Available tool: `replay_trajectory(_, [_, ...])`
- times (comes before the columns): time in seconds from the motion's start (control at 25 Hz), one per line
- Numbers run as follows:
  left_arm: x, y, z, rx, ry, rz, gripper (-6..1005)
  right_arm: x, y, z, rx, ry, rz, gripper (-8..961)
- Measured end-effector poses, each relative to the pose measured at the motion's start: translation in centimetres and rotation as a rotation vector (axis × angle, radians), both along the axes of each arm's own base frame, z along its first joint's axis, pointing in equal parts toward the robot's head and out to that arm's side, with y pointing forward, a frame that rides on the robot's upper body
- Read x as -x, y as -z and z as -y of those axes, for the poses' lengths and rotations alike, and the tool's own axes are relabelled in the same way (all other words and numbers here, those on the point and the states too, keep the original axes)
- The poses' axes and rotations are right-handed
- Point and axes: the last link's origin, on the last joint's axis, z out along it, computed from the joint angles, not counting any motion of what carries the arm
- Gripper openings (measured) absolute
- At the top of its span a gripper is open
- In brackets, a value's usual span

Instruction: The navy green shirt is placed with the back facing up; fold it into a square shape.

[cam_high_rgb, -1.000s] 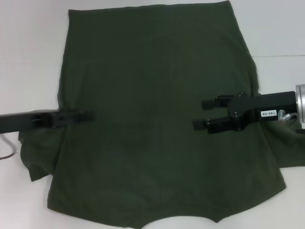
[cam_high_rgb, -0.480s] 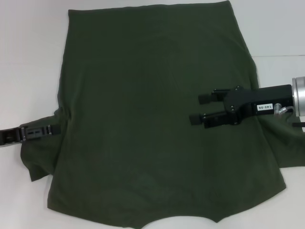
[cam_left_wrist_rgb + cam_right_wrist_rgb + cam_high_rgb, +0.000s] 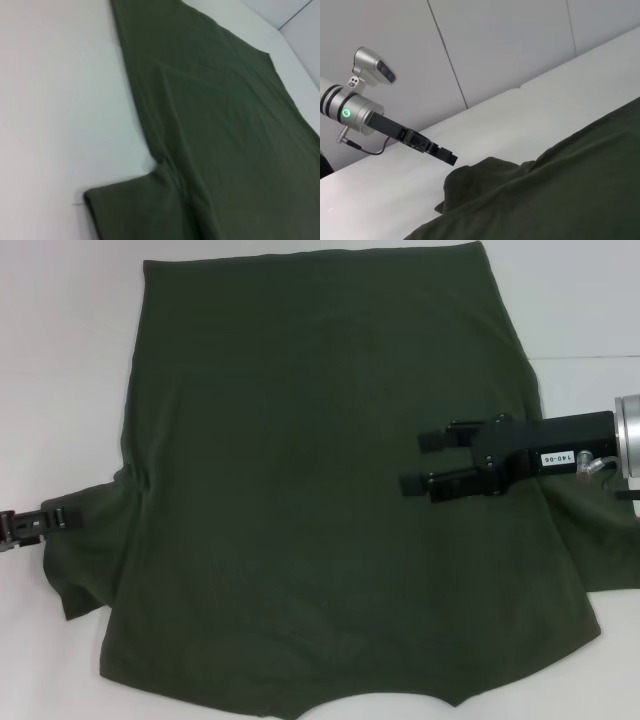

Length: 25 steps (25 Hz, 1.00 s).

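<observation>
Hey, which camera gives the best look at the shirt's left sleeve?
The left wrist view: the left sleeve of the navy green shirt lies flat, hem and armpit crease clear. The head view shows it small at the edge, beside the left gripper. The right wrist view shows it bunched, far off.

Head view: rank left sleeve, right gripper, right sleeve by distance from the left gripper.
1. Left sleeve, beside its tip, robot's left.
2. Right gripper, over the shirt's right half, jaws open.
3. Right sleeve, far right edge.
</observation>
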Motion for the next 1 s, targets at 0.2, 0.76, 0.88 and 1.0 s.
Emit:
replay_trajectory(0.2, [0.6, 0.0, 0.2, -0.002, -0.026, -0.020, 950, 0.1, -0.1, -0.1, -0.001, -0.004, 0.003, 935])
replay_trajectory(0.76, [0.7, 2.1, -0.2, 0.043, -0.039, -0.036, 949, 0.2, 0.0, -0.4, -0.009, -0.007, 0.014, 935])
replay_trajectory(0.88, [0.8, 2.5, -0.3, 0.056, -0.041, -0.049, 938, 0.3, 0.0, -0.4, -0.010, -0.008, 0.015, 934])
replay_trajectory(1.0, [0.7, 2.6, -0.3, 0.060, -0.040, -0.051, 928, 0.3, 0.0, -0.5, -0.009, -0.009, 0.015, 934])
